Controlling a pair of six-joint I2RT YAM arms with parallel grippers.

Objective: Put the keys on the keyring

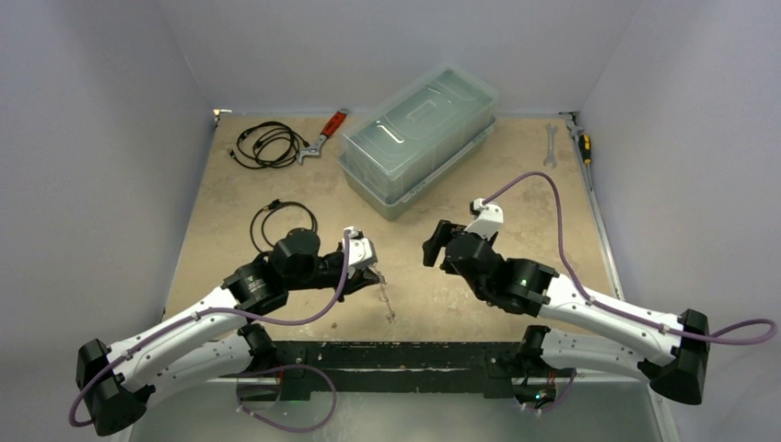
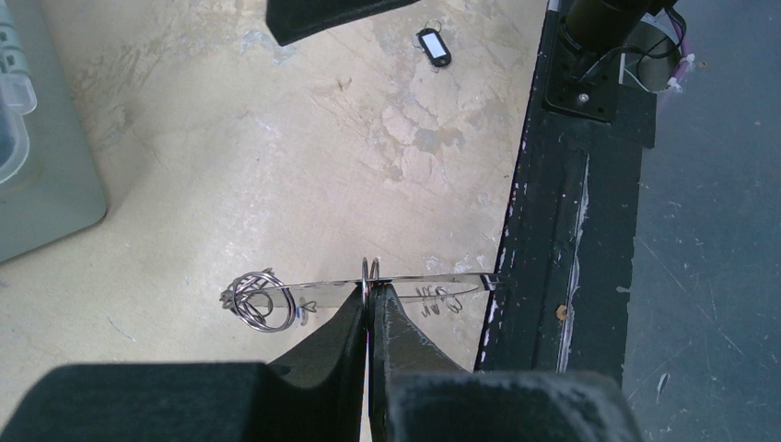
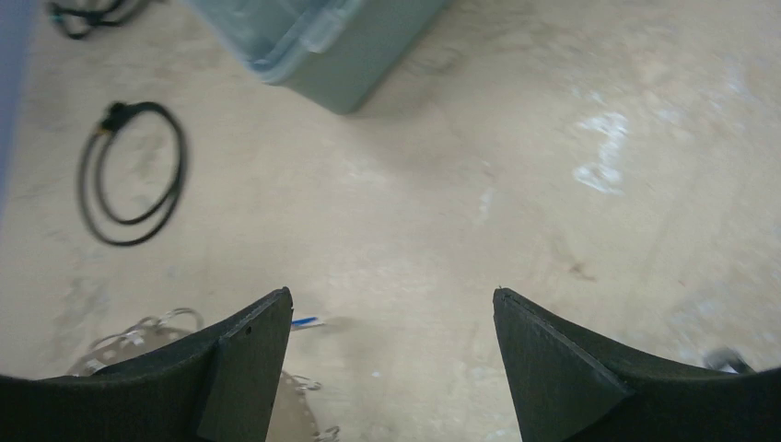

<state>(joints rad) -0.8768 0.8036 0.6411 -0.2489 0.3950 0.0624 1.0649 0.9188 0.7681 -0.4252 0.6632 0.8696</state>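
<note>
My left gripper (image 1: 376, 274) is shut on the rim of the keyring (image 2: 433, 278), a thin silver hoop seen edge-on in the left wrist view, with a cluster of small wire rings (image 2: 262, 300) at its left end. From above the hoop (image 1: 388, 302) hangs below the fingers, well above the table. My right gripper (image 1: 438, 245) is open and empty, to the right of the ring and apart from it; its jaws (image 3: 389, 304) stand wide. A blue-tagged key (image 3: 307, 322) peeks out beside the right gripper's left finger. A dark-tagged key (image 2: 433, 46) lies on the table.
A lidded clear container (image 1: 419, 138) stands at the back centre. One coiled black cable (image 1: 284, 224) lies behind my left arm, another (image 1: 267, 144) at the back left beside a red-handled wrench (image 1: 324, 134). A spanner (image 1: 551, 145) and screwdriver (image 1: 582, 141) lie at the back right.
</note>
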